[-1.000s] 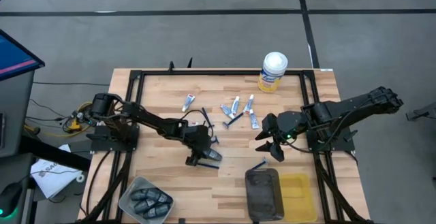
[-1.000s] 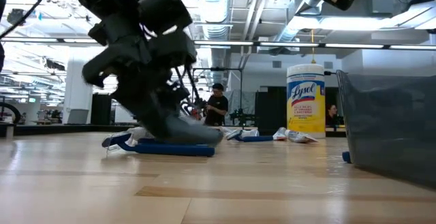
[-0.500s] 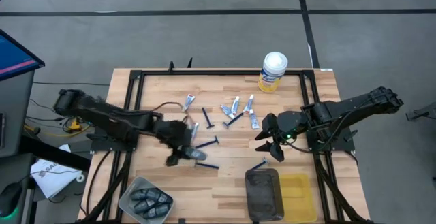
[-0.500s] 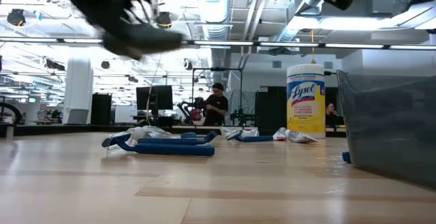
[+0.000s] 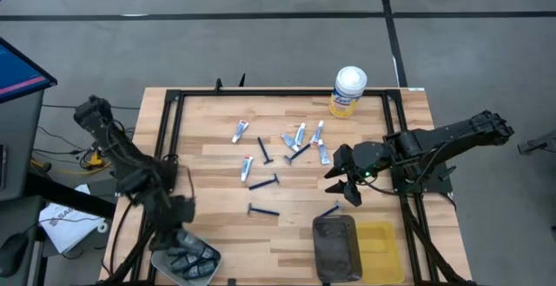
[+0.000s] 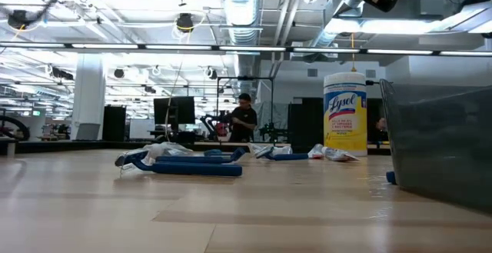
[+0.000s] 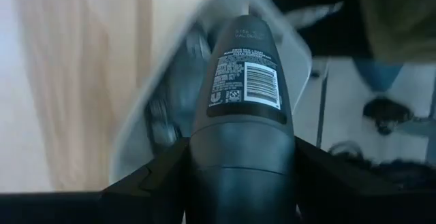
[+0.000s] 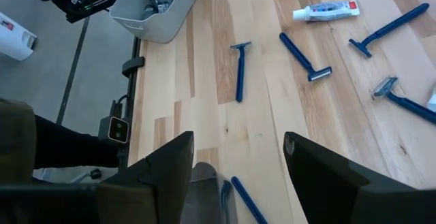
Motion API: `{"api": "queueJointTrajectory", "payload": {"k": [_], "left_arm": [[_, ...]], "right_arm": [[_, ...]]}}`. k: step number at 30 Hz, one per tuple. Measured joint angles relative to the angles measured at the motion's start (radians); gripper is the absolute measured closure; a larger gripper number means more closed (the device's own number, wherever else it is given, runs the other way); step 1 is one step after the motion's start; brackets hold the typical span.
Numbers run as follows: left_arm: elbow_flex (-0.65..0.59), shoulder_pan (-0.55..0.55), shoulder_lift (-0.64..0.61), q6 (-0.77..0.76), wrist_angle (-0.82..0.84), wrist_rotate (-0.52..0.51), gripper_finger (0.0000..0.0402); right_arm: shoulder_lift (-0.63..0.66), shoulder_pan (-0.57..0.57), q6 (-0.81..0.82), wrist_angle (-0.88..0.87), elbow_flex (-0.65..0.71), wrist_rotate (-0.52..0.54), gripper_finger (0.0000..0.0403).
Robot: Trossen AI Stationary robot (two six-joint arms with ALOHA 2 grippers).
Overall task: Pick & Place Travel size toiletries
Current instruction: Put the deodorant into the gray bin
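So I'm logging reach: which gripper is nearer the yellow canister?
Right. The right gripper hovers a short way in front of the yellow canister; the left gripper is across the table over the grey bin.

the yellow canister reads "lysol" on its label.

Two dark, jointed arms, the right arm showing a green light, with broad black fingers.
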State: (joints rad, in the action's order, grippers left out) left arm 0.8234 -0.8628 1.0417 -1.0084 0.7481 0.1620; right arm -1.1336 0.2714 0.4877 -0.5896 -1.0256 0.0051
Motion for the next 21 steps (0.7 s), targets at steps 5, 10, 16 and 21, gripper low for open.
{"api": "queueJointTrajectory", "payload": {"k": [5, 10, 16, 21], "left_arm": [[-0.001, -0.128, 0.080, -0.106, -0.007, 0.003, 0.0198], [-0.001, -0.199, 0.126, -0.150, -0.055, 0.008, 0.0196], [-0.001, -0.219, 0.167, -0.152, -0.092, 0.078, 0.0185], [-0.001, -0.220, 0.189, -0.116, -0.102, 0.119, 0.0170]], "right_arm": [[0.000, -0.009, 0.000, 0.014, 0.000, 0.003, 0.0182], [0.000, -0.023, 0.000, 0.030, 0.000, 0.003, 0.0182], [0.000, -0.027, 0.001, 0.030, 0.000, 0.003, 0.0182], [0.000, -0.027, 0.002, 0.029, 0.000, 0.003, 0.0182]]}}
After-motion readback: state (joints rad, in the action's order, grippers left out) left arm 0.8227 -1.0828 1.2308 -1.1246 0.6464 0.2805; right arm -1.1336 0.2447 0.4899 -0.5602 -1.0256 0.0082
